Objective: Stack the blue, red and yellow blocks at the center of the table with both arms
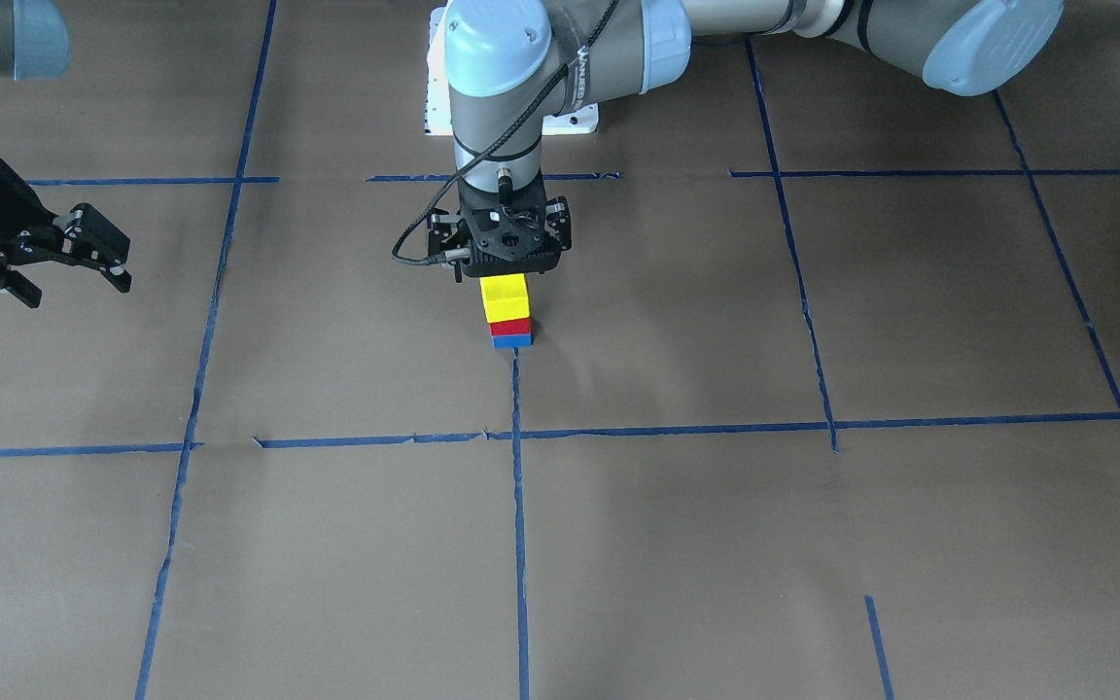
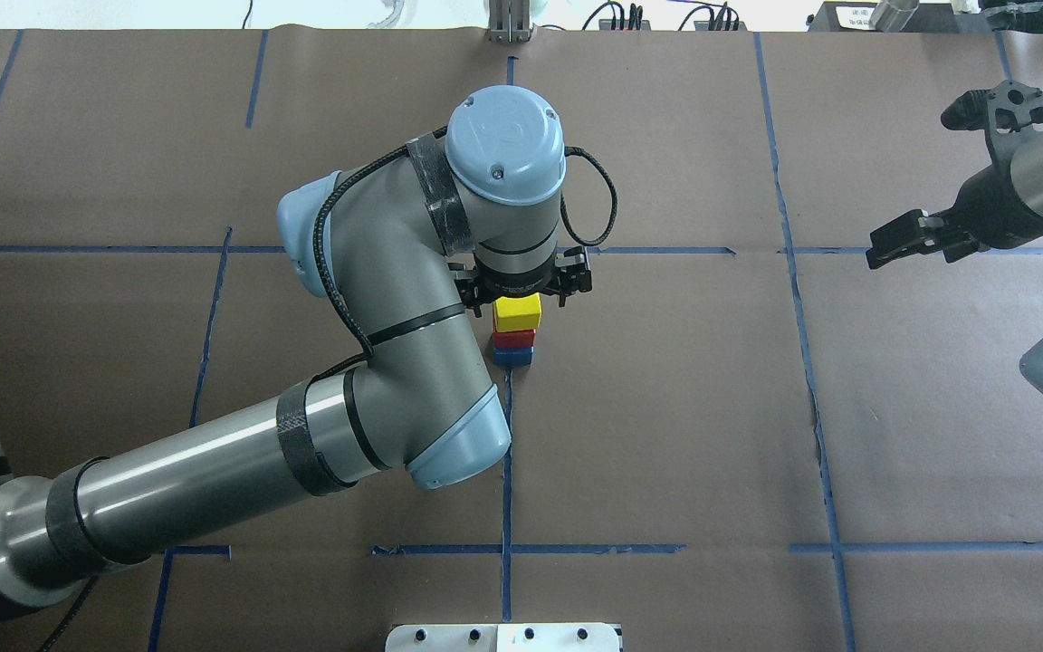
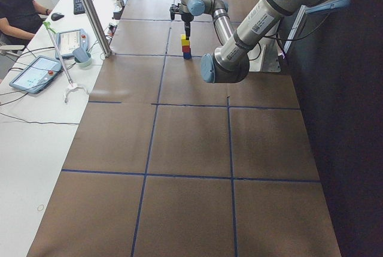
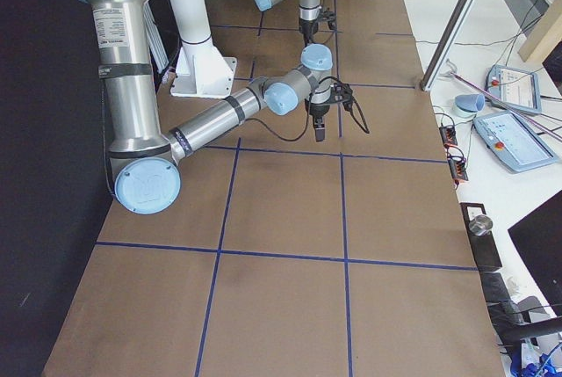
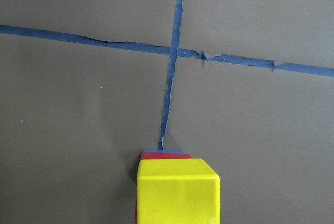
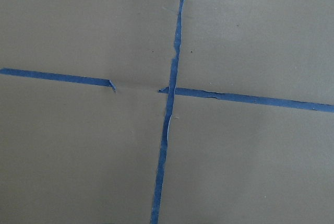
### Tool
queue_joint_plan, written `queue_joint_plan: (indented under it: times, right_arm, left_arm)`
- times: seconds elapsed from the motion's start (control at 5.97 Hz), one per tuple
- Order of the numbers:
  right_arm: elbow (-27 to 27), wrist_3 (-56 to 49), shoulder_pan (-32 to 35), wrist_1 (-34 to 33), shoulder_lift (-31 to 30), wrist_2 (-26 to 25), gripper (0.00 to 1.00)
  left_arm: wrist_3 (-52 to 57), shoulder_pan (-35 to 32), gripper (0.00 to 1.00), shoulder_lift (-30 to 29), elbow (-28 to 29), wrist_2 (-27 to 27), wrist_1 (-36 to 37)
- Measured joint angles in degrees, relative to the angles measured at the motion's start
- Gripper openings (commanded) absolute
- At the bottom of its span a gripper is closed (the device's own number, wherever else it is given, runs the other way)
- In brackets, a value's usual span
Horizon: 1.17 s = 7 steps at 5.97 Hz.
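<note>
A yellow block [image 1: 505, 297] sits on a red block [image 1: 509, 327], which sits on a blue block [image 1: 511, 340], at the table's centre on a blue tape line. The stack also shows in the overhead view [image 2: 517, 313] and the left wrist view [image 5: 177, 192]. My left gripper [image 1: 507, 275] points straight down right above the yellow block, its jaws spread wide to either side; its fingertips are in view. My right gripper [image 1: 79, 290] is open and empty, far off on its own side of the table [image 2: 924, 177].
Brown paper with a grid of blue tape lines [image 1: 518, 506] covers the table. A white base plate [image 1: 570, 122] lies behind the left arm. The right wrist view shows only a tape crossing [image 6: 169, 91]. Tablets and an operator are beside the table [image 3: 36, 71].
</note>
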Motion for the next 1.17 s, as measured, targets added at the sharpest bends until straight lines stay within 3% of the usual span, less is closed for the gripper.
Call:
queue_joint_plan:
  times: [0.34, 0.67, 1.17]
  right_arm:
    - [0.02, -1.66, 2.32, -0.33, -0.23, 0.65, 1.0]
    - [-0.47, -12.77, 10.32, -4.82, -1.44, 2.81, 1.0]
    - [-1.75, -42.39, 27.01, -20.26, -3.46, 8.19, 1.0]
  left_arm:
    - [4.13, -2.65, 1.0, 11.4, -15.39, -0.3, 0.07]
    - [19.79, -8.76, 1.0, 27.92, -28.58, -3.3, -0.62]
    - [50.04, -27.82, 1.0, 46.45, -30.89, -18.99, -1.54]
